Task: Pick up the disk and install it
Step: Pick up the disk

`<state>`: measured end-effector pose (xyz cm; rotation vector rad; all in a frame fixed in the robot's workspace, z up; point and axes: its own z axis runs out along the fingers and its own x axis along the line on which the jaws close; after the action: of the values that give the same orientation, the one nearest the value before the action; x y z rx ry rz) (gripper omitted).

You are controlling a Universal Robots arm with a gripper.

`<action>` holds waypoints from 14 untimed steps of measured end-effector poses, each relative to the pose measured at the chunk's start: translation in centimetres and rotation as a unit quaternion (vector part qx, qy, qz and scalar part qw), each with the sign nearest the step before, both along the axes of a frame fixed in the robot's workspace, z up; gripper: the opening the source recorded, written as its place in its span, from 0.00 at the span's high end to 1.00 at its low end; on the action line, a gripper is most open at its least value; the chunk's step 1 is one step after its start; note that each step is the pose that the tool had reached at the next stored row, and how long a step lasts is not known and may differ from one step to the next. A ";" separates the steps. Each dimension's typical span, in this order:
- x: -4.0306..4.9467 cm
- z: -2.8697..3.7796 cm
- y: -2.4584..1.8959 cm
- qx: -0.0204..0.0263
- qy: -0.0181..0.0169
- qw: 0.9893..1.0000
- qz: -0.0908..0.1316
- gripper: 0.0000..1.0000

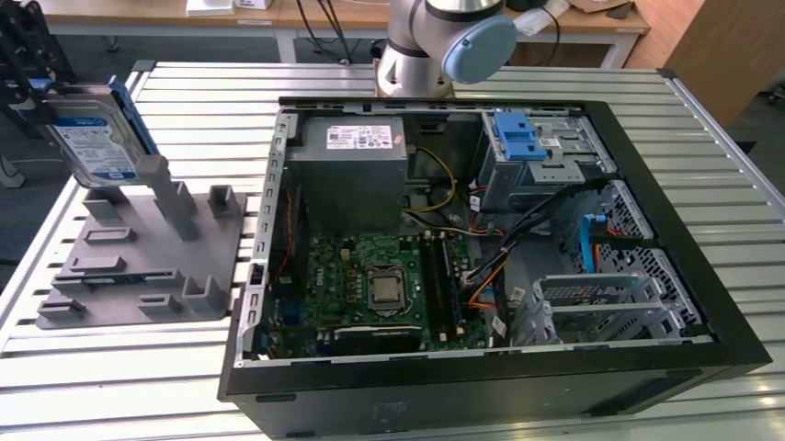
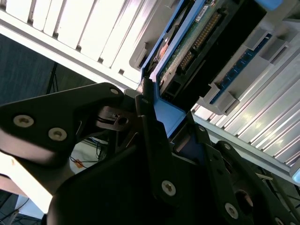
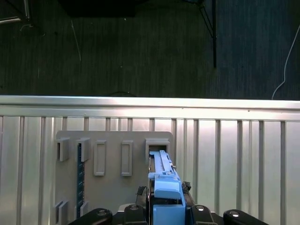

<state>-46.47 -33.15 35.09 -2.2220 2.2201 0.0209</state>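
Near the edge of the surface (image 1: pixel 718 184) at the exterior view's left, upright posts of the grey stand (image 1: pixel 123 266) rise just under the disk (image 1: pixel 92 133) clamped in the end effector (image 3: pixel 166 194). The strip between stand and open computer case (image 1: pixel 429 404) is narrow. Inside the case, cables (image 1: pixel 540 220) cross the gap between power supply (image 1: pixel 356 184) and drive cage (image 1: pixel 601 308).

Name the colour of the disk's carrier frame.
Bright blue. The frame on the disk shows best in the first wrist view.

Your tool (image 1: pixel 37 78) is cut by the exterior view's left edge; in the second wrist view its fingers (image 2: pixel 149 126) hide the disk's (image 2: pixel 187 51) near end.
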 end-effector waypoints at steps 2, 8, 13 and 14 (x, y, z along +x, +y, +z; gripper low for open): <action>0.00 0.91 0.00 0.000 0.000 1.000 0.000 0.64; 0.00 1.65 0.00 0.000 0.000 1.000 0.000 0.64; 0.00 2.23 0.00 0.000 0.000 1.000 0.000 0.64; 0.00 2.34 0.00 0.000 0.000 1.000 0.000 0.64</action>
<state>-46.47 -33.15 37.42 -2.2221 2.2200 0.0209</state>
